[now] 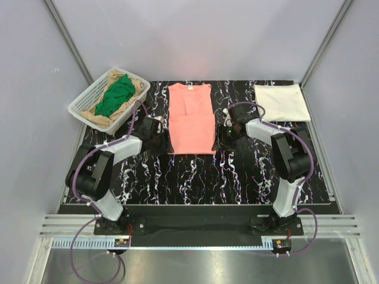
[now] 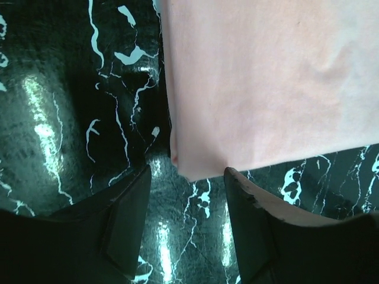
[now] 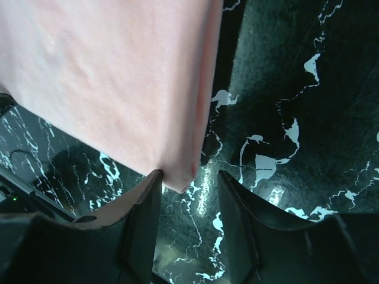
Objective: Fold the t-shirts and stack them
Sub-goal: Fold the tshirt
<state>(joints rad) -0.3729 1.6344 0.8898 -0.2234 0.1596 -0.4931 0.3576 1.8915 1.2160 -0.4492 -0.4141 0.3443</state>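
At the near edge of the salmon-pink cloth t-shirt, both grippers stand open

Low over the black, white-veined marble-pattern table, the left gripper sits at the shirt's near left corner. Its wrist view shows the jaws well apart, with the cloth corner lying just ahead of the gap; one finger may brush the edge, but nothing is clamped. The right gripper mirrors it at the near right corner, with the jaws parted, the corner at the mouth of the gap and no grip taken.

Between them the pink shirt lies lengthwise, its sides already turned in to a narrow strip and its collar at the far end. By my reading a first crosswise fold is made and another is yet to come.

Farther back on the right, a cream-white cloth t-shirt lies folded into a flat rectangle, apparently finished. At the far left, a white plastic mesh basket holds a crumpled green cloth t-shirt on a tan cloth t-shirt, both unfolded. So about one shirt is done, one is part-way and two are untouched; nothing is stacked yet
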